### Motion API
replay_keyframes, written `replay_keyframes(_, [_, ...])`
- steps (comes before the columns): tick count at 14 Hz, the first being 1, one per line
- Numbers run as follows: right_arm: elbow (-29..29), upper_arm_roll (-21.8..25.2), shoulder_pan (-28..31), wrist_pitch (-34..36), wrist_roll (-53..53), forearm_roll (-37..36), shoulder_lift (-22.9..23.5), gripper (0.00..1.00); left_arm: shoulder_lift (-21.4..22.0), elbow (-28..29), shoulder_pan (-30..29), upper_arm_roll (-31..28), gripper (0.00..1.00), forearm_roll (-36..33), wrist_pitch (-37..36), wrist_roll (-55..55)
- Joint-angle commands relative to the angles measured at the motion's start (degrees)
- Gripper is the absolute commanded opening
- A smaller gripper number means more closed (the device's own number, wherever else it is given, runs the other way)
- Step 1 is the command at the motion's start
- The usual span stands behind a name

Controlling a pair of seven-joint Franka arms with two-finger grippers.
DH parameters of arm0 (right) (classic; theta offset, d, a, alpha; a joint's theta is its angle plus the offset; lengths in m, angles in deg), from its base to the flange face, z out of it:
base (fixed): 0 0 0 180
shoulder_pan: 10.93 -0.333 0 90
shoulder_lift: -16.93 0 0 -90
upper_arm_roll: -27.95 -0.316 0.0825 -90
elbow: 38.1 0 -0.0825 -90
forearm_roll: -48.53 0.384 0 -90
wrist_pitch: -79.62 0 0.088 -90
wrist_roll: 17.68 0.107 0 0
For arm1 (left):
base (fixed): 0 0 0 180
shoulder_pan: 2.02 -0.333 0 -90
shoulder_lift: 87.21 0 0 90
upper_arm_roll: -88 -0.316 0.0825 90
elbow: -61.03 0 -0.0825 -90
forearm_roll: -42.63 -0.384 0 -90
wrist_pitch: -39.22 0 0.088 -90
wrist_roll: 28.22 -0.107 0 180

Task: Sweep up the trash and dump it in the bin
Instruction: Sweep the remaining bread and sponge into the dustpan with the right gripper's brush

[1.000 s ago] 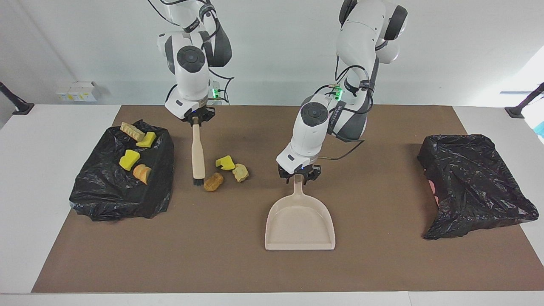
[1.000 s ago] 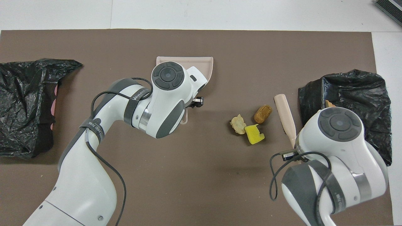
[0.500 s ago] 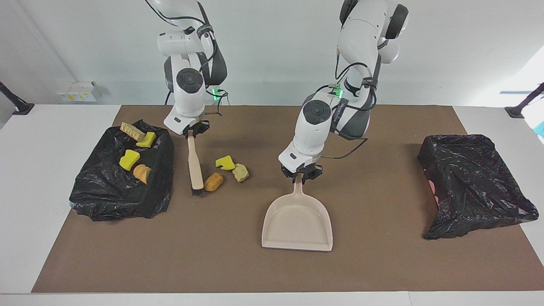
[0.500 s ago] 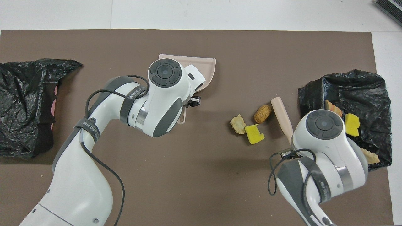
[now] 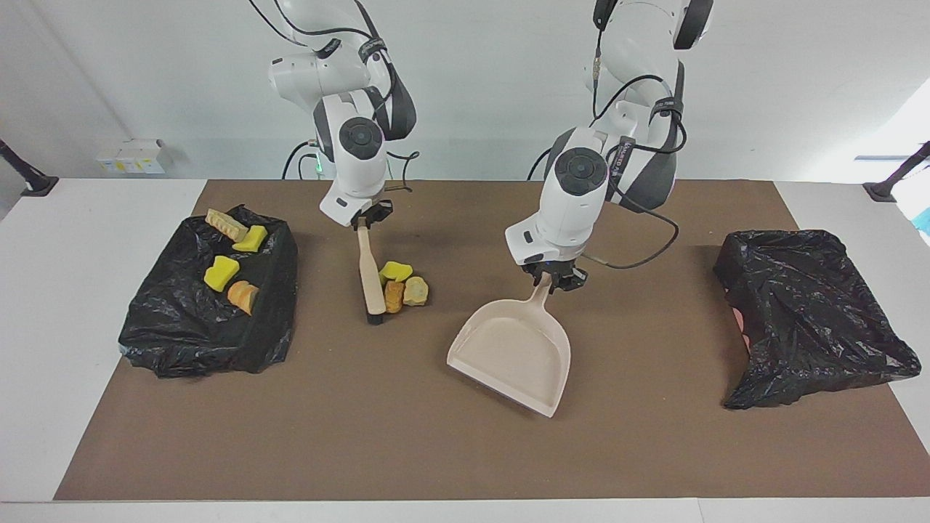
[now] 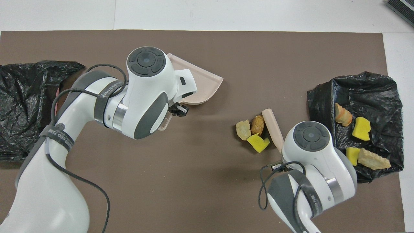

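Trash consists of seven small foam chunks. Three lie together on the brown mat (image 5: 436,450): a bright yellow chunk (image 5: 396,271), an orange-brown chunk (image 5: 394,296) and a pale tan chunk (image 5: 415,291), touching one another near the middle of the mat, toward the right arm's end. The bristled end of the beige black-bristled brush (image 5: 370,280) rests against the orange-brown chunk. Four more chunks lie on the black-bagged bin (image 5: 182,334) at the right arm's end of the mat: a ridged tan piece (image 5: 226,224), two yellow pieces (image 5: 251,238) (image 5: 220,272) and an orange-brown piece (image 5: 243,296).

The right gripper (image 5: 367,220) is clamped on the top of the brush handle, the brush slanting down to the mat. The left gripper (image 5: 556,279) is closed on the handle of the beige plastic dustpan (image 5: 512,354), which sits near the mat's centre with its wide mouth turned away from the robots. A second crumpled black bag (image 5: 806,312) lies at the left arm's end of the mat.
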Motion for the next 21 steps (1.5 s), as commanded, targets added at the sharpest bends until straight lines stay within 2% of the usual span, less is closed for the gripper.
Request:
replay_keyframes(1, [0.98, 0.19, -2.28, 2.11, 8.44, -0.85, -1.25, 0.00, 2.47, 3.44, -0.08, 0.22, 0.00, -2.96, -0.78, -12.32])
replay_keyframes(4, [2.83, 0.63, -0.80, 5.89, 12.35, -3.59, -2.91, 0.00, 4.23, 6.52, -0.43, 0.22, 0.00, -5.68, -1.21, -25.94])
replay_keyframes(5, [2.49, 0.54, 1.65, 6.34, 12.26, -4.29, -4.14, 0.00, 4.59, 7.22, -0.43, 0.22, 0.00, -6.04, -1.13, -30.51])
replay_keyframes(7, [0.74, 0.28, 2.82, 7.05, 12.35, -4.47, -5.72, 0.00, 5.81, 9.41, -0.08, 0.22, 0.00, -7.35, -0.52, -36.51])
replay_keyframes(9, [-1.55, 0.19, 3.34, 5.82, 12.35, -4.12, -6.70, 0.00, 7.22, 12.31, 0.62, 0.30, 0.00, -7.53, 1.23, -37.76])
replay_keyframes(13, [-4.28, 0.02, 2.38, -0.15, 15.24, -0.01, -4.42, 0.00, 11.17, 20.75, 3.26, 0.48, 0.00, -7.53, 9.14, -38.12])
replay_keyframes(15, [-4.20, 0.10, -0.25, -0.95, 14.81, 2.72, -2.49, 0.00, 11.97, 22.17, 4.31, 0.48, 0.00, -7.45, 10.91, -37.50])
replay_keyframes(17, [-3.76, -0.07, -2.61, -4.01, 14.37, 8.42, -0.03, 0.00, 12.58, 23.13, 5.28, 0.57, 0.00, -7.36, 11.00, -35.67])
replay_keyframes(19, [-2.62, -0.07, -5.61, -4.03, 14.19, 10.55, 0.24, 0.00, 13.64, 25.23, 6.07, 0.74, 0.00, -7.27, 12.49, -33.47])
replay_keyframes(21, [-2.44, -0.07, -7.29, -5.17, 14.02, 17.64, 0.33, 0.00, 14.69, 26.82, 6.87, 0.66, 0.00, -7.36, 12.94, -31.97])
